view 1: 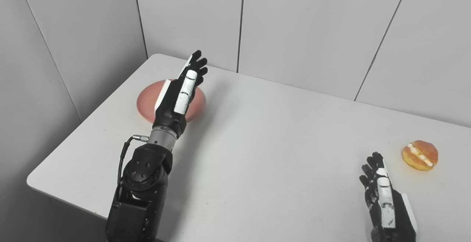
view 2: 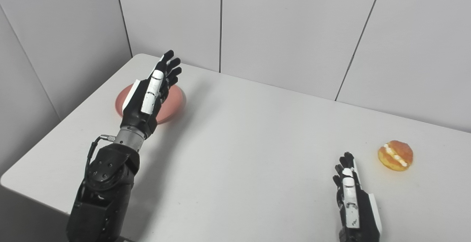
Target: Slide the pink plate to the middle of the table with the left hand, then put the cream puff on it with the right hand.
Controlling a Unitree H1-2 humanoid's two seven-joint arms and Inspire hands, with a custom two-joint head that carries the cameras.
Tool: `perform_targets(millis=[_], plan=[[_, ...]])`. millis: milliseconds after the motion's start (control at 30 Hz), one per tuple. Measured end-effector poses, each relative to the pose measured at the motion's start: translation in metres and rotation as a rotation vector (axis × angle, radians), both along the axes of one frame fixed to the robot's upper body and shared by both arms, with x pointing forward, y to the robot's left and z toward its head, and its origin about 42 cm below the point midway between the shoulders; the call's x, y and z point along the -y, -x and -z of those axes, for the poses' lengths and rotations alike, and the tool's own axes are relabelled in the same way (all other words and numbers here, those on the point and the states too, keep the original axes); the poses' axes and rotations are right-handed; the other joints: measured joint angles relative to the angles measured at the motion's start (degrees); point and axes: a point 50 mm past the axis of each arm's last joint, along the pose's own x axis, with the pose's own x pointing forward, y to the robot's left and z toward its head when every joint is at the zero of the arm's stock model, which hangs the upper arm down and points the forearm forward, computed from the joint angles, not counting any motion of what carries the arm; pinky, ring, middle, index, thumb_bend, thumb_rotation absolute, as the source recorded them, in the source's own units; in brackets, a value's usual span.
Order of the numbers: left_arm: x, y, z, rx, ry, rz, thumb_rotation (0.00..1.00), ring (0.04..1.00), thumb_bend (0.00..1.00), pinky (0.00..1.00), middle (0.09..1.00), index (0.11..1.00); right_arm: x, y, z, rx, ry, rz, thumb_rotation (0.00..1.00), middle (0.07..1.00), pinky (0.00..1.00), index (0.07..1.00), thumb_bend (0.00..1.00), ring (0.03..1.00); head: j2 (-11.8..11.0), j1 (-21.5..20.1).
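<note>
Right hand (view 1: 386, 197) at 5 o'clock, fingers apart, empty, near cream puff (view 1: 420, 155). Left hand (view 1: 182, 91) outstretched, empty, over pink plate (view 1: 147, 100) at 10 o'clock on desk (view 1: 265, 153). Nothing done yet.

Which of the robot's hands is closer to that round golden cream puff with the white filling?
Right. The right hand sits just beside the cream puff, apart from it; the left hand hangs over the pink plate.

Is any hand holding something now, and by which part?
Nothing is held. The left hand is open above the pink plate; the right hand is open beside the cream puff.
</note>
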Motion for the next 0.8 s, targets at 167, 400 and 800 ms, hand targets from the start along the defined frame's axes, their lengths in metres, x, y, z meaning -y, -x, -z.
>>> perform_targets(millis=[167, 400, 800], plan=[[-0.011, -0.014, -0.022, 0.057, -0.014, -0.027, 1.0, 0.94, 0.52, 0.96, 0.94, 0.917, 0.0, 0.0, 0.0, -0.001, -0.002, -0.001, 1.0, 1.0, 1.0, 1.0, 0.23, 1.0, -0.17, -0.17], [-0.04, -0.031, -0.019, 0.005, -0.027, -0.077, 1.0, 0.914, 0.49, 0.9, 0.921, 0.891, 0.0, 0.0, 0.0, -0.001, -0.001, -0.003, 1.0, 1.0, 1.0, 1.0, 0.22, 1.0, -0.44, -0.35], [-0.077, -0.049, -0.015, -0.049, 0.025, -0.127, 1.0, 0.936, 0.45, 0.94, 0.934, 0.912, -0.002, 0.0, 0.0, -0.001, 0.004, -0.02, 1.0, 1.0, 1.0, 1.0, 0.22, 1.0, -0.7, -0.79]])
